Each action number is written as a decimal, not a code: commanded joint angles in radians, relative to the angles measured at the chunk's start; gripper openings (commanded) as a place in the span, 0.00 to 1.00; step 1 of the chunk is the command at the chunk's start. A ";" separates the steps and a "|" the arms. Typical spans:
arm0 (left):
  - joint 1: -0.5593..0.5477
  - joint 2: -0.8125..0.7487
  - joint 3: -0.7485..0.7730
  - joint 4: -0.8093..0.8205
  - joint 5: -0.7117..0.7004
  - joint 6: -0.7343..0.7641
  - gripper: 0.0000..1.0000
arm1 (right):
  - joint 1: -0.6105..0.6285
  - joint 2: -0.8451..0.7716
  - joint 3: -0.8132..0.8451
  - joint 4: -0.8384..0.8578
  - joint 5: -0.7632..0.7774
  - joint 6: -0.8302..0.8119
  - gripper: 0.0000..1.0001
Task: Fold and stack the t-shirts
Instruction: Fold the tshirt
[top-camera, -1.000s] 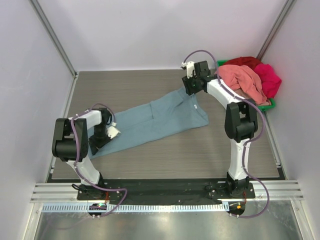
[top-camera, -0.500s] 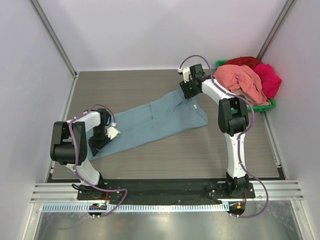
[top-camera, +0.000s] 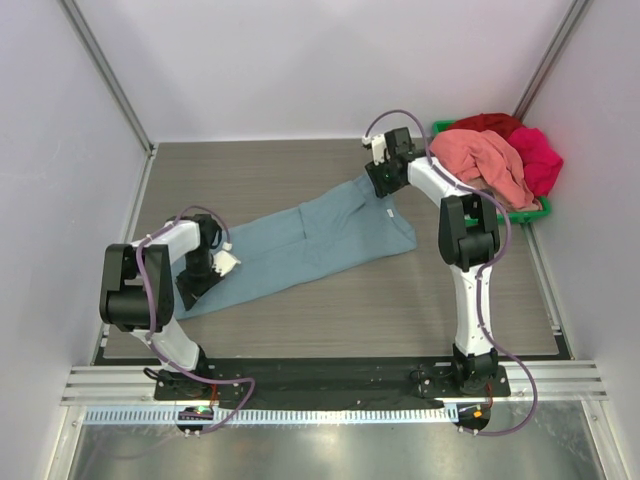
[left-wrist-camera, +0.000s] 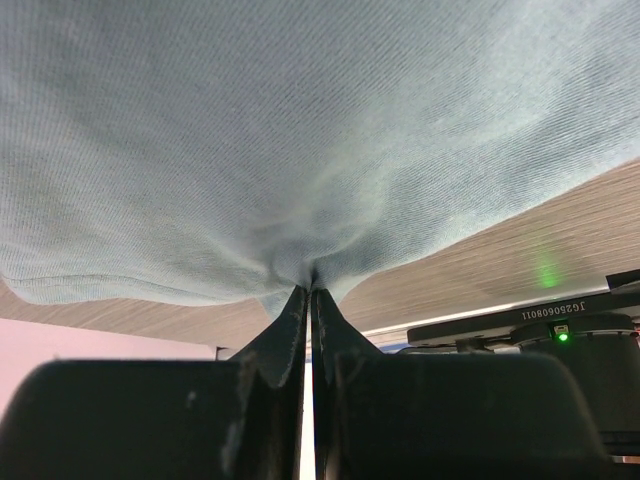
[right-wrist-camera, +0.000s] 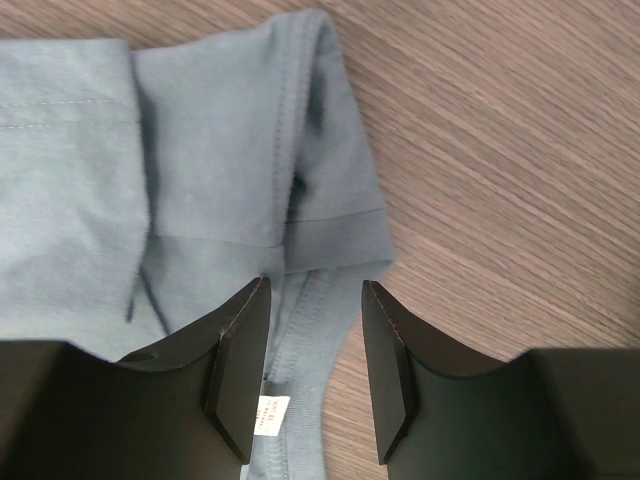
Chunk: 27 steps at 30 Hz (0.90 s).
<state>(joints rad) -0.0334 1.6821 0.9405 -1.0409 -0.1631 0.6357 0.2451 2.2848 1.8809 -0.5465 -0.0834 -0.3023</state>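
Observation:
A dusty blue-grey t-shirt (top-camera: 310, 240) lies stretched out on the wooden table, from near left to far right. My left gripper (top-camera: 197, 278) is shut on its near-left end; in the left wrist view the cloth (left-wrist-camera: 300, 130) bunches into the closed tips (left-wrist-camera: 312, 292). My right gripper (top-camera: 383, 182) is open over the far-right end, by the collar. In the right wrist view the collar band and a sleeve hem (right-wrist-camera: 330, 225) lie between the open fingers (right-wrist-camera: 313, 340), beside a small white label (right-wrist-camera: 268, 416). A salmon-pink tee (top-camera: 480, 160), a magenta tee (top-camera: 538, 158) and a red tee (top-camera: 487, 123) are heaped at the far right.
A green plastic bin (top-camera: 528, 212) holds the heaped tees in the far right corner. Walls close in the table on three sides. A black rail (top-camera: 330, 375) with the arm bases runs along the near edge.
My right gripper has shifted slightly over the shirt's far-right end and its elbow has swung left. The left gripper and the shirt have barely moved.

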 joint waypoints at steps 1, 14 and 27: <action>0.003 -0.018 0.026 -0.022 0.017 -0.002 0.00 | -0.009 -0.030 0.004 0.014 0.017 0.015 0.47; 0.003 -0.041 0.032 -0.045 0.013 -0.007 0.00 | -0.012 0.001 -0.051 -0.052 -0.045 -0.011 0.36; -0.117 -0.091 0.044 -0.260 0.132 0.094 0.00 | 0.068 0.356 0.583 -0.098 0.030 -0.087 0.05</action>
<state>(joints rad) -0.0948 1.6199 0.9607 -1.1774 -0.0933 0.6720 0.2733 2.5622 2.3070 -0.6579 -0.1005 -0.3515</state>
